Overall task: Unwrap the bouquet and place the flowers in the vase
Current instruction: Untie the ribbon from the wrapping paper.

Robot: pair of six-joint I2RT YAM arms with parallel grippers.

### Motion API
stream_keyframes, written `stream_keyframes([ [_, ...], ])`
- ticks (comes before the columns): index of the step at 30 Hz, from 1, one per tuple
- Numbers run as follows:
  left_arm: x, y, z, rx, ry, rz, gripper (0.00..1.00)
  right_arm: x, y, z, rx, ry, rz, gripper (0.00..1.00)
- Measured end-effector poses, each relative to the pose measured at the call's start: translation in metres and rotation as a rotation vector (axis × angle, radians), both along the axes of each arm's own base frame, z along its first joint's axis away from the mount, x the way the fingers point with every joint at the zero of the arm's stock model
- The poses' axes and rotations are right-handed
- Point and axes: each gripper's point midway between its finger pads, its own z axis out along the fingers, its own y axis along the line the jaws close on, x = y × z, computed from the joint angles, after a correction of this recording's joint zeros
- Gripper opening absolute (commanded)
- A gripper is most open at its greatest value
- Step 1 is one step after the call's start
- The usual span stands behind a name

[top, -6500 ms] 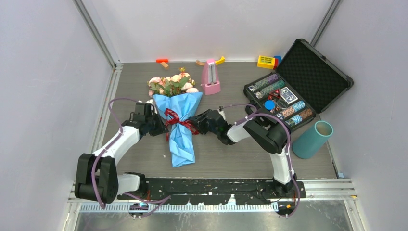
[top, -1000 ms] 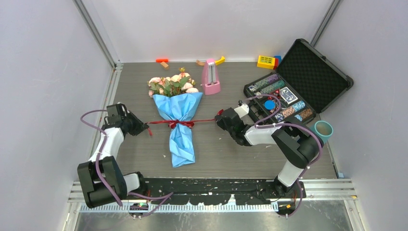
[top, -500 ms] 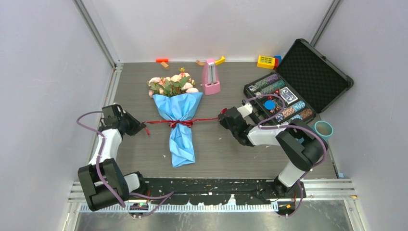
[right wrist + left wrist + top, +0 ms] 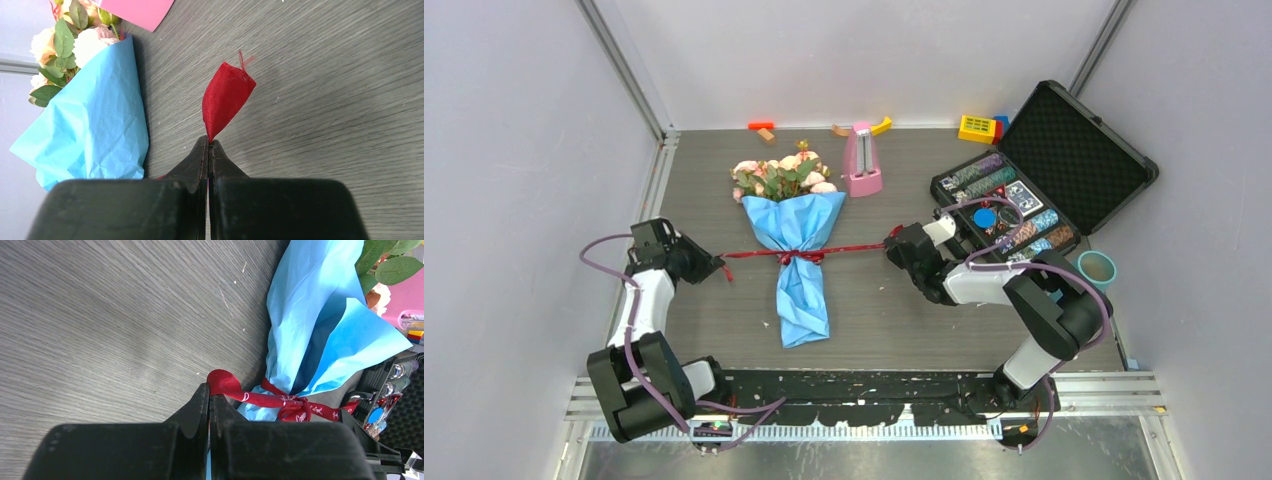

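The bouquet (image 4: 799, 250) lies mid-table, a blue paper cone with pink and peach flowers (image 4: 782, 176) at its far end. A dark red ribbon (image 4: 769, 253) is knotted round the cone and stretches taut to both sides. My left gripper (image 4: 715, 268) is shut on the ribbon's left end (image 4: 222, 381), well left of the cone. My right gripper (image 4: 891, 240) is shut on the right end (image 4: 225, 95), right of the cone. The teal vase (image 4: 1095, 268) lies at the right edge, mostly hidden behind my right arm.
A pink metronome-shaped object (image 4: 862, 160) stands just right of the flowers. An open black case (image 4: 1079, 150) of poker chips sits at the right, close to my right arm. Small toy blocks (image 4: 979, 128) lie along the back wall.
Both grippers have moved a little further apart, left one leftward and right one rightward, drawing the ribbon ends longer. The knot at the cone has shrunk since the earliest frame.
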Motion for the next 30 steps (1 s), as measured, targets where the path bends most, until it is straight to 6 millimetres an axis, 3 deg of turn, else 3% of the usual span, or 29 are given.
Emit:
stream_keyframes([
  [30,0.0,0.018,0.019,-0.008,-0.03,0.05,0.0,-0.002,-0.028,0.004,-0.033,-0.008,-0.062,0.0],
])
